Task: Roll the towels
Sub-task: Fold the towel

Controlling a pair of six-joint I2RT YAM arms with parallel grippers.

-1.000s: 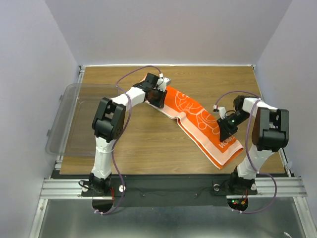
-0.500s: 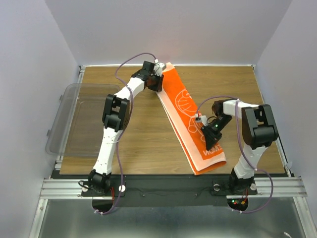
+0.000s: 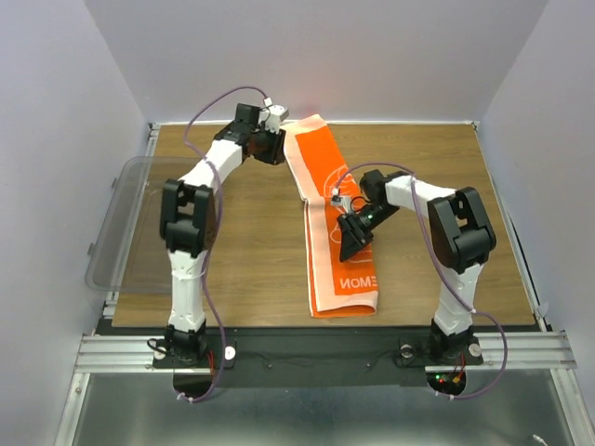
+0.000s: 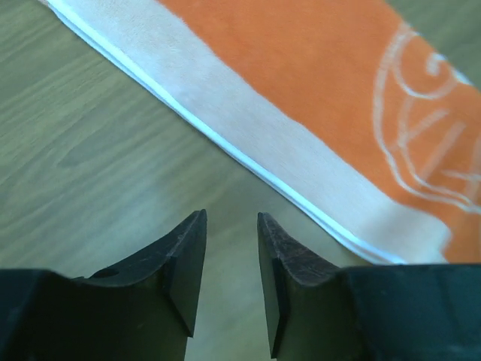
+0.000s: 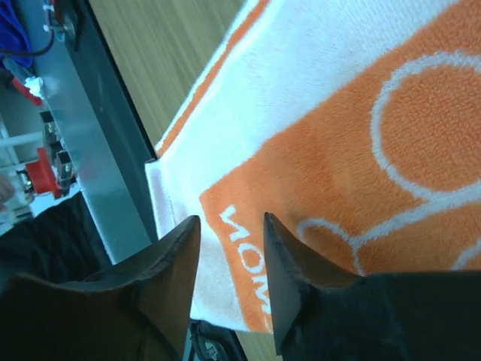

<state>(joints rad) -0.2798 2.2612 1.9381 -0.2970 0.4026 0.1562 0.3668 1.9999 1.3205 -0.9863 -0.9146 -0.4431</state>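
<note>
**Position of work.** The towel (image 3: pixel 339 269) lies flat and unrolled on the counter (image 3: pixel 232 269), printed face up. It runs from the middle of the far edge to the near edge, a little right of centre. There is a visible bend roughly halfway along, so the two halves are not in line. The lettering (image 3: pixel 356 280) sits at the near end.

**Pincers.** The left pincer (image 4: pixel 231 218) is released, with its fingers narrowly apart and only bare wood between them. It sits just beside the towel's long hem near the far edge. The right pincer (image 5: pixel 231 219) is also released and grasps nothing. It hangs over the towel's middle panel, and I see cloth through the gap.

**Hazards noted.**
1. The bend is my chief concern. If I start a roll from either end with the halves out of line, I expect it to run skew and cone out at one side.
2. The left pincer is off the cloth. If I clench it where it stands, I judge it catches nothing, or only the hem, and drags it.
3. Pinching at mid-length with the right pincer would likely bunch the cloth instead of turning an end.
4. The near end lies close to the counter's near edge and the metal rail (image 5: pixel 113 173). A pull toward me could take it over.
5. The clear tub (image 3: pixel 125 223) at the left edge is well apart, so I see no risk from it.
</note>
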